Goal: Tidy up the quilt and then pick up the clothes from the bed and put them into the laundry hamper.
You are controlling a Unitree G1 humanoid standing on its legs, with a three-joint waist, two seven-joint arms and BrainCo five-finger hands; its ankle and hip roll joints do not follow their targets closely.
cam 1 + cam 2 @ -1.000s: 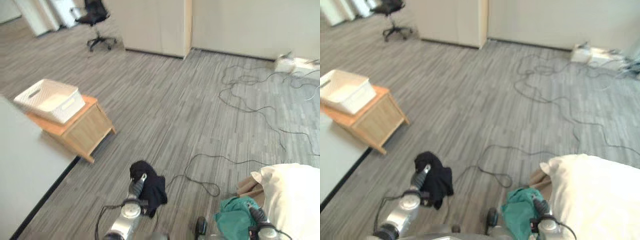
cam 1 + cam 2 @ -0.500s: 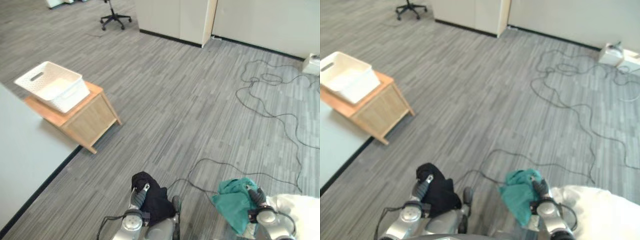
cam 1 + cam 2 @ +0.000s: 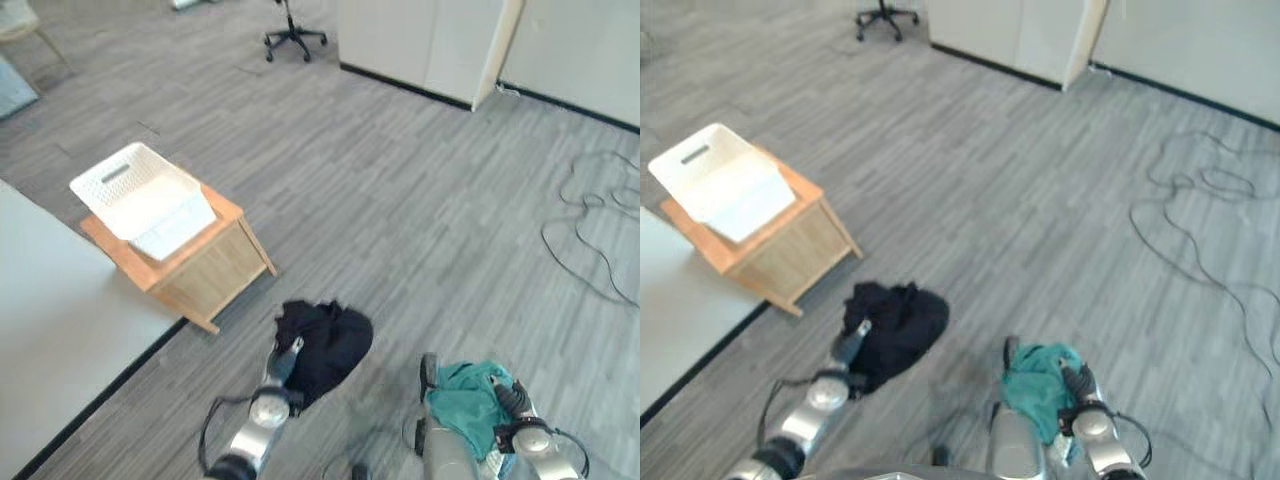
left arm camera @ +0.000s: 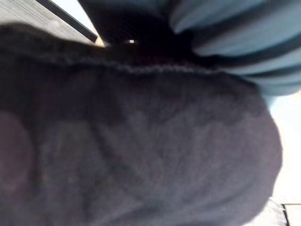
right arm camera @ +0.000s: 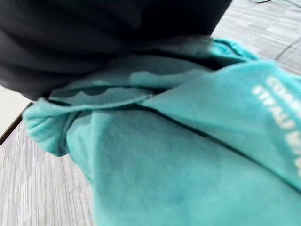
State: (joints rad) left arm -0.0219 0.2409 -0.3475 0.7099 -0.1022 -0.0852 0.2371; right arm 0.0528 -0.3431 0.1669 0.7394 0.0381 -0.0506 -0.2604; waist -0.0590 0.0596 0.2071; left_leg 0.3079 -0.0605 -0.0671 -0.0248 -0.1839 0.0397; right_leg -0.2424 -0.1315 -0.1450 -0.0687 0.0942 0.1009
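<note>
Far to my left the white hamper (image 3: 146,198) sits on a small wooden table (image 3: 205,268), well apart from me. My left robot hand (image 3: 847,345) clutches the black garment (image 3: 325,340), which bunches loosely and hangs past my fingers; a trailing fold could slip free or catch the table edge as I approach. My right robot hand (image 3: 1074,383) grips the teal shirt (image 3: 470,402), equally slack. Misjudging my reach could drop either one beside the hamper.
</note>
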